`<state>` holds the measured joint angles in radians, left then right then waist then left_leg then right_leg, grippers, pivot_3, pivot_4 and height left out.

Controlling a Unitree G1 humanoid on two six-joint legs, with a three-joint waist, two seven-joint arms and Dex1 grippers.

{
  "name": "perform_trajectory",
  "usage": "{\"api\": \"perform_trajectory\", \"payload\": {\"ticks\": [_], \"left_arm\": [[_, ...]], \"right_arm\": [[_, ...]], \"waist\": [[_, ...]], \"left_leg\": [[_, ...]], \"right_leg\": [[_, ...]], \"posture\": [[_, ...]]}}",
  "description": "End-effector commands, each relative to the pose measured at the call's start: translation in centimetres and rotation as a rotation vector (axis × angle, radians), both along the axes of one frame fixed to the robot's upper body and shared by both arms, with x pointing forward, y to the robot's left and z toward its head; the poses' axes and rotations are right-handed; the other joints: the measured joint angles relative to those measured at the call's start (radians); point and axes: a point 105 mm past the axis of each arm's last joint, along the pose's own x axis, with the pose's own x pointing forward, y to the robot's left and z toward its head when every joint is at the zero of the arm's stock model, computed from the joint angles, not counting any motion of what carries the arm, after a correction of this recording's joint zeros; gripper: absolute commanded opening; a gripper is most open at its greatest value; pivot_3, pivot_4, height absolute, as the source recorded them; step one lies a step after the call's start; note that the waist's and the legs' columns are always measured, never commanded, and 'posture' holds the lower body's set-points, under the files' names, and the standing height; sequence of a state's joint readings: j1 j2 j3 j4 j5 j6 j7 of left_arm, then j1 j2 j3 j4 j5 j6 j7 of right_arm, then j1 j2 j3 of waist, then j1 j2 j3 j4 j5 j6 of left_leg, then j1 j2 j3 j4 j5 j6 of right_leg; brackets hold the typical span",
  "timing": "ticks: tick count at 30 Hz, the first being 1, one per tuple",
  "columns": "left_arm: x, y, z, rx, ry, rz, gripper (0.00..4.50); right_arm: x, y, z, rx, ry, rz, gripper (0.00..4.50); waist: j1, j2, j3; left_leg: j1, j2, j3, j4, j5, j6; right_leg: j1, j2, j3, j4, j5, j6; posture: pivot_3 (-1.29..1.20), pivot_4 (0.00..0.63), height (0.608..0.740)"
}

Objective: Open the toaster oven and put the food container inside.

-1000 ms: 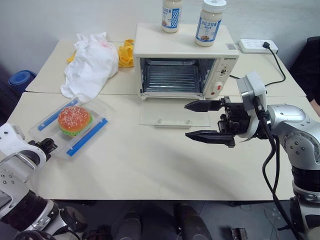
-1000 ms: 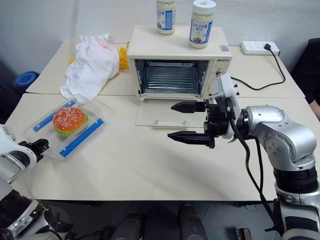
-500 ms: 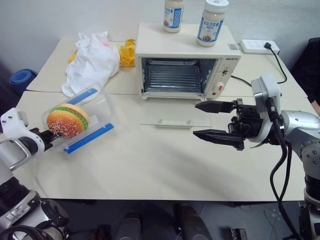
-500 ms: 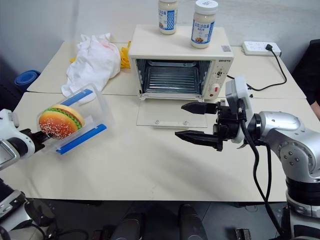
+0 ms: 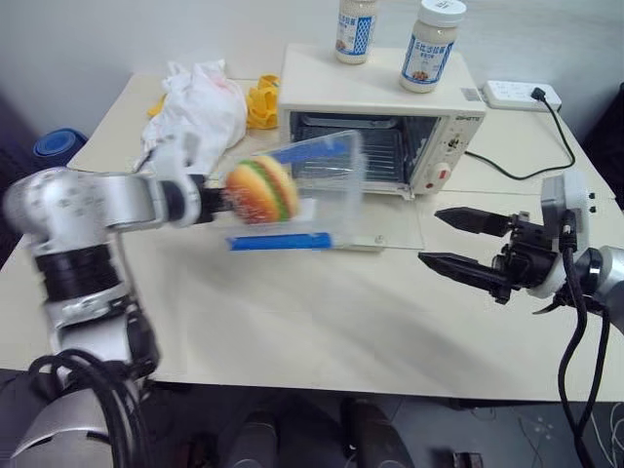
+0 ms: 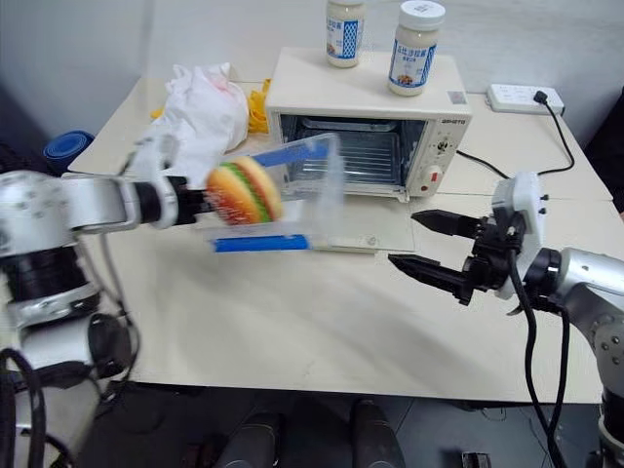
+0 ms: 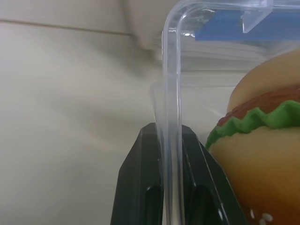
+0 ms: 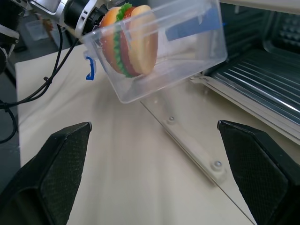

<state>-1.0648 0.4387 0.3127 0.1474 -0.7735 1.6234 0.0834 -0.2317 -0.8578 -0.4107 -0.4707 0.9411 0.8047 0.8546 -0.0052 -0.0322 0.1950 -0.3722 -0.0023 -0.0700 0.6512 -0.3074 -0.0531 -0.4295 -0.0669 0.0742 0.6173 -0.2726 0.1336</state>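
Note:
The toaster oven [image 5: 380, 97] stands at the back of the table, its glass door [image 5: 395, 229] dropped flat and the wire rack [image 8: 267, 70] showing inside. The food container [image 5: 307, 190], a clear box with blue clips, hangs roughly upright in the air just in front of the oven's mouth, with a toy hamburger [image 5: 261, 190] inside. My left gripper [image 5: 210, 200] is shut on the container's clear wall [image 7: 171, 93], which is pinched between its black fingers [image 7: 136, 187]. My right gripper [image 5: 429, 236] stands open over the table, right of the door and apart from the container.
Two white-lidded jars [image 5: 356, 29] [image 5: 434, 34] stand on the oven's top. A white cloth [image 5: 200, 102] and a yellow thing [image 5: 261, 102] lie left of the oven. A power strip [image 5: 522, 95] with a black cable sits at the back right.
My left gripper has lifted the container off the table's left side and swung it right, up to the oven's front. The right gripper has drawn back right, still open.

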Motion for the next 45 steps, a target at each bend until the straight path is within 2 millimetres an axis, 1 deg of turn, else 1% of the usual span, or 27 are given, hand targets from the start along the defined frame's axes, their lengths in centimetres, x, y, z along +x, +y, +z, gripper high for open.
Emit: {"api": "perform_trajectory", "payload": {"ticks": [1, 3, 7, 11, 13, 14, 16, 18, 20, 22, 26, 29, 33, 35, 36, 37, 38, 39, 40, 41, 42, 43, 45], "left_arm": [[0.9, -1.1, 0.7, 0.039, -0.024, 0.032, 0.02], [1.5, -2.0, 0.8, 0.047, -0.04, 0.049, 0.02], [2.5, -3.0, 1.1, 0.073, -0.069, 0.076, 0.02], [3.5, -3.3, 1.0, 0.095, -0.089, 0.123, 0.02], [4.0, -3.6, 0.9, 0.078, -0.092, 0.14, 0.75], [4.1, -3.9, 0.8, 0.066, -0.094, 0.135, 0.94], [4.1, -4.6, 0.7, 0.048, -0.086, 0.113, 1.57], [4.1, -5.0, 0.6, 0.044, -0.079, 0.1, 2.21], [4.1, -4.7, 0.5, 0.059, -0.086, 0.101, 2.86], [4.2, -4.0, 0.8, 0.064, -0.111, 0.109, 3.46], [3.5, -3.4, 2.4, -0.001, -0.161, 0.068, 3.46], [2.4, -3.0, 3.4, -0.031, -0.214, 0.004, 3.46], [-0.2, -3.2, 4.7, -0.047, -0.348, -0.18, 3.46], [-1.2, -2.0, 5.3, -0.087, -0.405, -0.242, 3.06], [-2.1, -1.4, 5.6, -0.115, -0.43, -0.302, 2.84], [-3.1, -1.1, 5.7, -0.135, -0.451, -0.376, 2.53], [-4.6, -0.8, 5.6, -0.137, -0.477, -0.481, 2.21], [-5.7, -0.6, 5.3, -0.132, -0.489, -0.556, 1.93], [-6.8, -0.3, 4.5, -0.117, -0.476, -0.636, 1.61], [-7.5, -0.2, 3.9, -0.106, -0.463, -0.688, 1.2], [-7.9, 0.0, 3.3, -0.087, -0.455, -0.719, 0.89], [-8.0, -0.2, 2.1, -0.046, -0.438, -0.748, 0.62], [-8.3, -0.9, 0.2, 0.02, -0.427, -0.808, 0.04]], "right_arm": [[-0.2, -0.3, 1.2, 0.002, -0.082, -0.046, 4.5], [0.2, -0.5, 1.3, 0.003, -0.1, -0.084, 4.5], [0.6, -1.2, 0.9, 0.01, -0.105, -0.146, 4.5], [0.4, -1.3, 0.7, 0.03, -0.103, -0.163, 4.5], [0.1, -1.2, 0.5, 0.036, -0.099, -0.161, 4.5], [0.1, -1.2, 0.4, 0.036, -0.096, -0.161, 4.5], [0.1, -1.1, 0.2, 0.032, -0.092, -0.162, 4.5], [0.1, -1.1, 0.2, 0.035, -0.091, -0.162, 4.5], [0.2, -1.0, 0.3, 0.043, -0.092, -0.161, 4.5], [0.2, -0.9, 0.2, 0.048, -0.09, -0.158, 4.5], [0.2, -0.7, 0.1, 0.051, -0.085, -0.151, 4.5], [0.2, -0.6, -0.1, 0.054, -0.077, -0.145, 4.5], [-0.1, 0.0, 0.1, 0.083, -0.064, -0.103, 4.5], [-0.6, 0.5, 0.1, 0.088, -0.055, -0.071, 4.1], [-0.7, 0.8, 0.0, 0.089, -0.05, -0.059, 3.89], [-0.9, 1.1, -0.1, 0.094, -0.043, -0.047, 3.54], [-1.0, 1.5, -0.2, 0.098, -0.035, -0.032, 3.2], [-1.1, 1.8, -0.3, 0.102, -0.029, -0.022, 2.89], [-1.1, 2.2, -0.5, 0.106, -0.019, -0.008, 2.55], [-1.1, 2.5, -0.7, 0.108, -0.012, 0.0, 2.11], [-1.1, 2.7, -0.9, 0.109, -0.004, 0.006, 1.74], [-1.0, 3.2, -1.4, 0.102, 0.011, 0.017, 1.44], [-0.5, 4.2, -2.4, 0.08, 0.032, 0.029, 0.75]], "waist": [[-0.013, 0.0, 0.0], [-0.021, 0.0, 0.0], [-0.021, 0.0, 0.0], [-0.018, 0.0, 0.0], [-0.016, 0.0, 0.0], [-0.014, 0.0, 0.0], [-0.013, 0.0, 0.0], [-0.013, 0.0, 0.0], [-0.014, 0.0, 0.0], [-0.015, 0.0, 0.0], [-0.019, 0.0, 0.0], [-0.019, 0.0, 0.0], [-0.023, 0.0, 0.0], [-0.021, 0.0, 0.0], [-0.024, 0.0, 0.0], [-0.025, 0.001, 0.0], [-0.027, 0.001, 0.0], [-0.03, 0.001, 0.0], [-0.029, 0.001, 0.0], [-0.025, 0.001, 0.0], [-0.024, 0.001, 0.0], [-0.021, 0.001, 0.0], [-0.013, 0.001, 0.0]], "left_leg": [[0.001, 0.0, 0.002, -0.001, 0.0, 0.0], [0.001, 0.001, 0.002, -0.002, 0.0, 0.0], [0.001, 0.001, 0.002, -0.001, 0.002, -0.001], [0.001, 0.0, 0.001, -0.001, 0.002, -0.001], [0.001, 0.0, 0.002, -0.001, 0.002, -0.001], [0.001, 0.0, 0.002, -0.001, 0.002, -0.001], [0.001, 0.0, 0.001, -0.001, 0.002, -0.001], [0.001, 0.0, 0.002, -0.001, 0.002, -0.001], [0.001, 0.0, 0.002, -0.001, 0.002, -0.001], [0.001, 0.0, 0.002, -0.001, 0.002, -0.001], [0.001, 0.0, 0.002, -0.001, 0.002, -0.001], [0.001, 0.0, 0.001, -0.001, 0.002, -0.001], [0.001, 0.001, 0.002, -0.002, 0.002, -0.001], [0.002, 0.001, 0.002, -0.001, 0.003, -0.001], [0.002, 0.001, 0.002, -0.001, 0.003, -0.002], [0.002, 0.001, 0.002, -0.001, 0.003, -0.002], [0.002, 0.001, 0.002, -0.002, 0.003, -0.002], [0.002, 0.002, 0.002, -0.002, 0.003, -0.002], [0.003, 0.002, 0.003, -0.002, 0.003, -0.002], [0.003, 0.002, 0.003, -0.002, 0.003, -0.002], [0.003, 0.002, 0.002, -0.002, 0.003, -0.002], [0.003, 0.002, 0.002, -0.002, 0.003, -0.002], [0.003, 0.002, 0.001, -0.001, 0.003, -0.001]], "right_leg": [[0.0, 0.001, 0.002, 0.001, 0.0, 0.0], [-0.002, 0.002, 0.002, 0.001, 0.0, 0.0], [-0.002, 0.003, 0.003, 0.003, 0.0, 0.0], [-0.001, 0.002, 0.004, 0.003, 0.0, 0.001], [-0.001, 0.002, 0.004, 0.002, 0.001, 0.001], [-0.002, 0.002, 0.005, 0.002, 0.001, 0.001], [-0.001, 0.002, 0.004, 0.002, 0.001, 0.001], [-0.001, 0.002, 0.005, 0.002, 0.001, 0.001], [-0.001, 0.002, 0.005, 0.002, 0.001, 0.001], [-0.001, 0.003, 0.005, 0.002, 0.001, 0.001], [-0.002, 0.003, 0.005, 0.003, 0.001, 0.001], [-0.002, 0.003, 0.005, 0.003, 0.001, 0.001], [-0.002, 0.003, 0.005, 0.003, 0.001, 0.001], [-0.002, 0.003, 0.005, 0.003, 0.001, 0.001], [-0.002, 0.003, 0.005, 0.003, 0.001, 0.001], [-0.002, 0.003, 0.005, 0.004, 0.001, 0.001], [-0.002, 0.003, 0.006, 0.004, 0.0, 0.001], [-0.002, 0.004, 0.006, 0.004, 0.0, 0.0], [-0.002, 0.004, 0.006, 0.004, 0.0, -0.001], [-0.002, 0.004, 0.005, 0.004, -0.001, -0.001], [-0.002, 0.004, 0.005, 0.004, -0.001, -0.001], [-0.001, 0.004, 0.005, 0.003, -0.001, -0.001], [0.001, 0.004, 0.005, 0.002, -0.001, -0.001]], "posture": [[0.0, 0.15, 0.74], [0.0, 0.15, 0.74], [0.0, 0.15, 0.74], [0.0, 0.15, 0.74], [0.0, 0.15, 0.74], [0.0, 0.15, 0.74], [0.0, 0.15, 0.74], [0.0, 0.15, 0.74], [0.0, 0.15, 0.74], [0.0, 0.15, 0.74], [0.0, 0.15, 0.74], [0.0, 0.15, 0.74], [0.0, 0.15, 0.74], [0.0, 0.15, 0.74], [0.0, 0.15, 0.74], [0.0, 0.15, 0.74], [0.0, 0.15, 0.74], [0.0, 0.15, 0.74], [0.0, 0.15, 0.74], [0.0, 0.15, 0.74], [0.0, 0.15, 0.74], [0.0, 0.15, 0.74], [0.0, 0.15, 0.74]]}}
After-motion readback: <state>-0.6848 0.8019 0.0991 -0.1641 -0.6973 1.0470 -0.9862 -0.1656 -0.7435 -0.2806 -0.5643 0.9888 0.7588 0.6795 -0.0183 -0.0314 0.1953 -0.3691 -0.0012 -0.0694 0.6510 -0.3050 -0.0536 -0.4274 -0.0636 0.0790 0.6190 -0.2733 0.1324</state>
